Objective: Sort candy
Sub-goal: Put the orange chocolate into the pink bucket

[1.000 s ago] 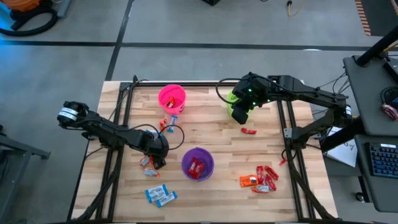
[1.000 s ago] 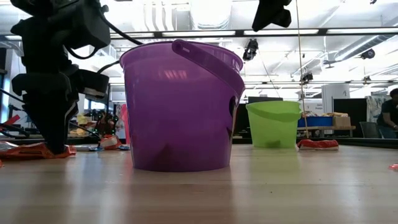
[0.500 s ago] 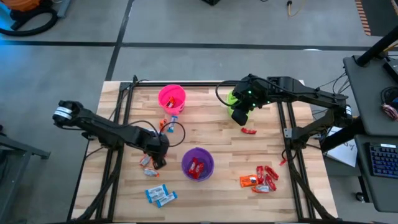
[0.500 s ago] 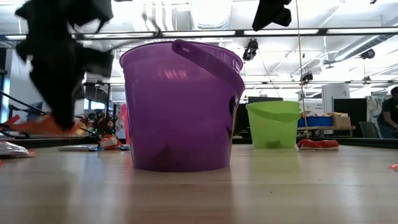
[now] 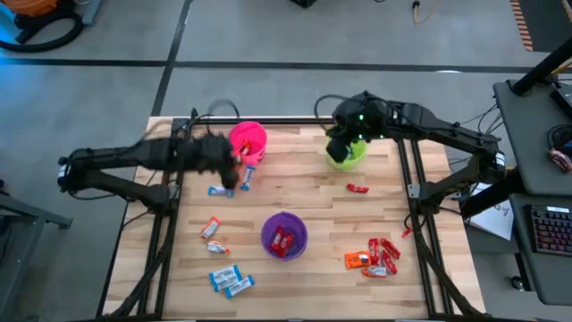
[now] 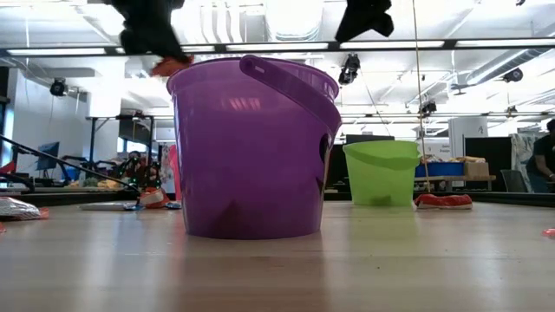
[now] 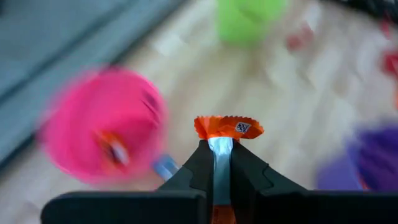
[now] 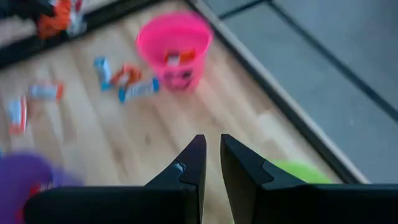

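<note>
Firmly clamped in left end effector (image 7: 214, 163): orange candy (image 7: 227, 127), lifted near pink cup (image 5: 248, 140), probably for dropping there. Right end effector (image 8: 210, 163) narrow, empty, above green cup (image 5: 348, 152). More candy (image 5: 373, 254) loose on bench (image 5: 304, 192).

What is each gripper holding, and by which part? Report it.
Left gripper: an orange-wrapped candy, pinched lengthwise between the fingers, crimped end sticking out. Right gripper: nothing.

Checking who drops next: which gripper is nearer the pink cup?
Left. The left gripper is beside the pink cup; the right gripper is above the green cup.
</note>
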Motion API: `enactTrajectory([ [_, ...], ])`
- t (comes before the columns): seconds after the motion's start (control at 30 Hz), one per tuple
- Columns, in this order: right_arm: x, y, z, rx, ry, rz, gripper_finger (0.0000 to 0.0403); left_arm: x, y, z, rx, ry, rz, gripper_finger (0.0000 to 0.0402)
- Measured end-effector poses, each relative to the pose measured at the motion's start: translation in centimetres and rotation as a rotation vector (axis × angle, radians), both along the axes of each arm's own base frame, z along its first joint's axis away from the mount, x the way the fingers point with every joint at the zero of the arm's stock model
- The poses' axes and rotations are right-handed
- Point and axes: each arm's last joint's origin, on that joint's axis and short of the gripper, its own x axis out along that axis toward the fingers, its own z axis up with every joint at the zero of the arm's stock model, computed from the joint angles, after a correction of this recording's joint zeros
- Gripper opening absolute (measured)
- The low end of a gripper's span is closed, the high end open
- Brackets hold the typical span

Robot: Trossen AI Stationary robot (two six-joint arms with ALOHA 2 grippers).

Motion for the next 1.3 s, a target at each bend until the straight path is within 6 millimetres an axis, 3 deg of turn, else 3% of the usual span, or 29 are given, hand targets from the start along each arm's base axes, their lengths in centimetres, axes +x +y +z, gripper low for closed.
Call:
enactTrajectory([
  [0.2, -0.2, -2.6, 0.9, -0.06, -0.106, -0.064, 0.004, -0.4, 6.8, 0.6, 0.068, -0.134, 0.078, 0.0011],
  [0.33, -0.8, -4.1, 1.0, -0.065, -0.111, -0.116, 0.004, -0.3, 10.7, -0.8, 0.068, -0.12, 0.114, 0.0011],
  [0.43, -1.2, -4.8, 1.0, -0.067, -0.11, -0.147, 0.004, 0.4, 12.6, -2.0, 0.06, -0.087, 0.101, 0.0011],
  [0.67, -1.8, -6.1, 0.9, -0.085, -0.094, -0.18, 0.004, 2.8, 14.7, -5.8, 0.025, 0.026, 0.04, 0.0011],
  [0.87, -1.7, -6.8, 0.5, -0.08, -0.079, -0.198, 0.004, 3.7, 15.7, -8.1, -0.032, 0.09, 0.055, 0.0013],
  [1.3, -1.7, -6.7, 0.2, -0.03, -0.078, -0.224, 0.004, 3.3, 15.3, -7.9, -0.089, 0.082, 0.107, 0.0086],
])
